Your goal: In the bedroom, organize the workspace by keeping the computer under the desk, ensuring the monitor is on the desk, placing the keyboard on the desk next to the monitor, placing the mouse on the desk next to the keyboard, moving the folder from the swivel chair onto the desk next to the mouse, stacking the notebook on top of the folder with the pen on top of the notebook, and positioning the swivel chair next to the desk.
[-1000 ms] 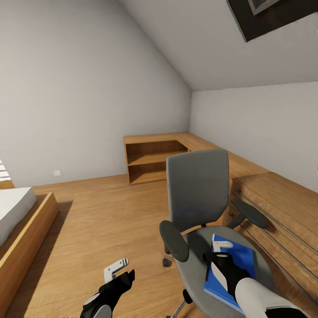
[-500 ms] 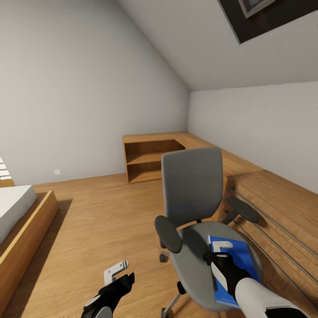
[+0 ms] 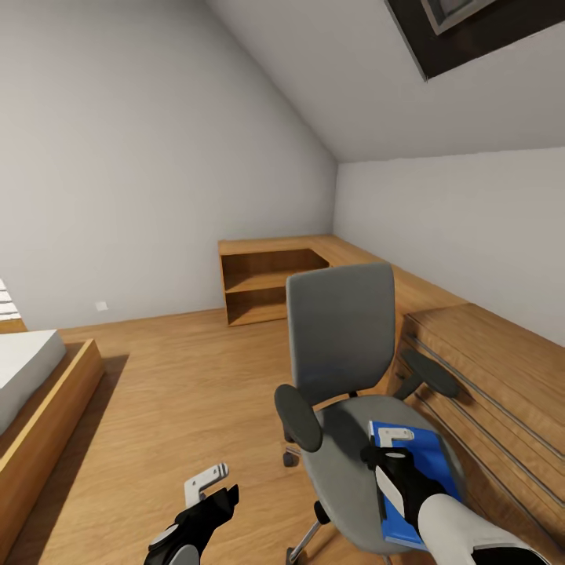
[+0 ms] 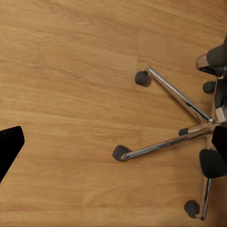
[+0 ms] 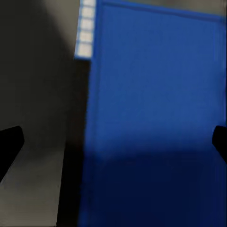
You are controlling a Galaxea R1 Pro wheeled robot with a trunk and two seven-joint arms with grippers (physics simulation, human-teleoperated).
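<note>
Between the half-second-old frame and this one almost nothing had shifted — a second back the view had swung, and we took that as camera motion, not the chair's. We found the swivel chair (image 3: 345, 369) on bare wood floor, beside the light wooden cabinets (image 3: 486, 369), with the folder (image 3: 428, 459) flat on its grey seat. Our right gripper (image 3: 390, 443) hovered over the folder's far left part; in the right wrist view its fingertips stood wide apart either side of the folder (image 5: 156, 118), empty — we judged it lined up for a pickup. Our left gripper (image 3: 209, 482) hung low over the floor near the chair's chrome base (image 4: 179, 137), apparently parked clear; whether its jaws were apart or together we could not tell.
</note>
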